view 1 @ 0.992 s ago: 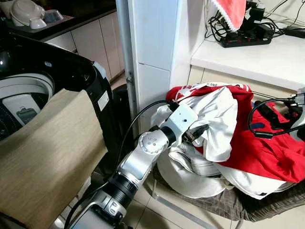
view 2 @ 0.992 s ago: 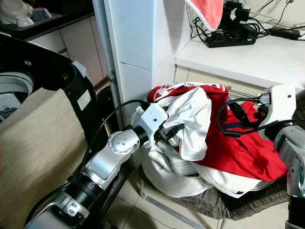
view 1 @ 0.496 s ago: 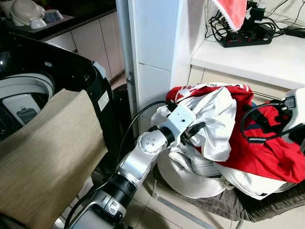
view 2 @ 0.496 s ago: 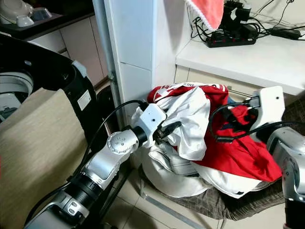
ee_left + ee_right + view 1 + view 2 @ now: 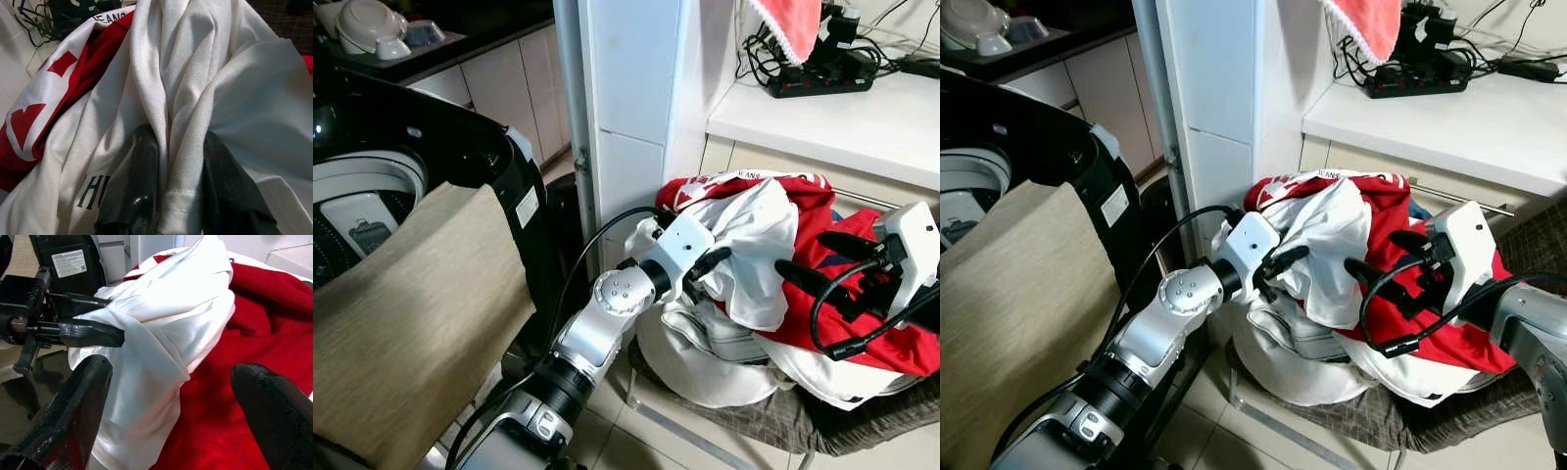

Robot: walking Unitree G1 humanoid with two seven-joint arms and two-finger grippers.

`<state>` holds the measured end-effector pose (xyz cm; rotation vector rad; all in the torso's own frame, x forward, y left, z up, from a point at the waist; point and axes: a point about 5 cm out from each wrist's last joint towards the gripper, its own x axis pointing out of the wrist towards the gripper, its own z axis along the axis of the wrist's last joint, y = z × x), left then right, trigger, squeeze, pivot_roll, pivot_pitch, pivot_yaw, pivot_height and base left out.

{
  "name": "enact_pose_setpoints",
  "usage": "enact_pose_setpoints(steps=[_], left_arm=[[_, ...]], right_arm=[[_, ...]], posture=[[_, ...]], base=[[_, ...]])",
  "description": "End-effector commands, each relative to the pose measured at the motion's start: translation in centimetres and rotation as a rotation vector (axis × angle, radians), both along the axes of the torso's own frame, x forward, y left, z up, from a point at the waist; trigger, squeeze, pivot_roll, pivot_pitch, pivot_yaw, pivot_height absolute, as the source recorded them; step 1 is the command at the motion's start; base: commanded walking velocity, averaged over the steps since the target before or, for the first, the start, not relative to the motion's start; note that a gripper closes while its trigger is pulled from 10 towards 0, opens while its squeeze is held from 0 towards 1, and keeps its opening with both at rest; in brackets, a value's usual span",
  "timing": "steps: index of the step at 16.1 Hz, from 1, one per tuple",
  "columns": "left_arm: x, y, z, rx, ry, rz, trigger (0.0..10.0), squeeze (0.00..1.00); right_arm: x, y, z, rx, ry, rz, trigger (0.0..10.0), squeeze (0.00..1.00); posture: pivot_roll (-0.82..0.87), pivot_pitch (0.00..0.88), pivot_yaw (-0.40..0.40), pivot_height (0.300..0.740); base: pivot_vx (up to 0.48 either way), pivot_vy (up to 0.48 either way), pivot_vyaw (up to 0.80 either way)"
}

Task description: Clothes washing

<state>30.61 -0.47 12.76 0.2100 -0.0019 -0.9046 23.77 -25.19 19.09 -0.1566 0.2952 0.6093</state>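
Two black fingers (image 5: 133, 186) of the left gripper (image 5: 171, 196) are pinched on a fold of the white shirt (image 5: 210, 98), the hem squeezed between them so the garment can be lifted clear of the pile. Just past those fingertips the cloth bunches upward, and beside it lies the red and white jersey (image 5: 58, 78), part of its lettering visible at the collar.

Facing them from the other side, the right gripper (image 5: 1386, 257) hovers with its fingers (image 5: 83, 401) spread wide, holding nothing; the white shirt hangs in the gap between them and the red jersey spreads beneath. That open stance leaves the shirt held by the left gripper alone.

Further out from both grippers, the laundry heap sits on a dark checked chair (image 5: 783, 416) below a white counter (image 5: 842, 117) that carries a power strip (image 5: 818, 73) with tangled cables, with a red towel (image 5: 788, 24) hanging above it. Well away from the fingers, on the left arm's side, stands the washing machine (image 5: 372, 186) with its lid up and drum exposed, a beige cloth (image 5: 411, 304) draped over its front edge. The clothes are not yet in the drum; by the look of it, the load is only being gathered.
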Motion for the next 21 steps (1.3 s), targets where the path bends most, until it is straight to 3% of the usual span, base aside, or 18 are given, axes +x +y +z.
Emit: enact_pose_setpoints(steps=[1,10,11,12,13,14,15,16,18,19,20,21], left_arm=[[0.3,0.0,0.3,-0.023,0.005,0.000,0.0,0.00],[0.7,0.9,0.7,-0.117,0.063,0.015,0.0,0.00],[0.4,1.3,1.2,-0.185,0.088,-0.028,0.0,0.00],[-0.1,2.6,2.5,-0.325,0.126,-0.097,0.0,0.00],[-0.3,5.6,4.3,-0.471,0.138,-0.130,0.0,0.00],[-0.3,7.3,5.3,-0.521,0.128,-0.127,0.0,0.00],[0.0,10.2,6.7,-0.562,0.096,-0.092,0.0,0.00],[0.1,15.2,9.8,-0.603,0.013,-0.042,0.0,0.00],[-0.2,20.1,14.0,-0.607,-0.128,0.011,0.0,0.00],[0.0,23.3,17.1,-0.626,-0.264,0.123,0.0,0.00],[0.4,25.2,19.0,-0.645,-0.358,0.229,0.0,0.00],[0.5,28.6,22.6,-0.676,-0.527,0.451,0.0,0.00]], right_arm=[[-0.1,0.3,0.4,0.000,-0.008,0.028,10.0,0.00],[-0.1,0.8,0.5,0.020,-0.015,0.051,10.0,0.00],[-0.1,0.9,0.5,0.023,-0.017,0.056,10.0,0.00],[-0.1,1.2,0.6,0.029,-0.023,0.065,10.0,0.00],[0.0,1.4,0.9,0.043,-0.039,0.072,10.0,0.00],[0.0,1.5,1.0,0.053,-0.047,0.074,10.0,0.00],[0.2,1.8,1.3,0.068,-0.059,0.085,10.0,0.00],[0.5,2.5,1.7,0.097,-0.081,0.115,10.0,0.00],[1.1,3.4,2.2,0.116,-0.104,0.153,10.0,0.00],[1.6,3.9,2.5,0.119,-0.122,0.165,10.0,0.00],[1.8,4.1,2.7,0.121,-0.133,0.167,10.0,0.00],[2.2,4.4,3.1,0.125,-0.156,0.167,10.0,0.00]], posture=[[-0.17,0.000,0.038,0.740],[-0.16,0.000,0.035,0.740],[-0.16,0.000,0.035,0.740],[-0.16,0.000,0.037,0.740],[-0.16,0.000,0.032,0.740],[-0.15,0.000,0.028,0.740],[-0.14,0.000,0.021,0.740],[-0.12,0.000,0.009,0.740],[-0.11,0.000,0.000,0.740],[-0.10,0.000,-0.003,0.740],[-0.10,0.000,-0.008,0.740],[-0.09,0.000,-0.011,0.740]], base=[[0.000,0.000,0.00],[0.000,0.000,0.00],[0.000,0.000,0.00],[0.000,0.000,0.00],[0.000,0.000,0.00],[0.000,0.000,0.00],[0.000,0.000,0.00],[0.000,0.000,0.00],[0.000,0.000,0.00],[0.000,0.000,0.00],[0.000,0.000,0.00],[0.000,0.000,0.00]])
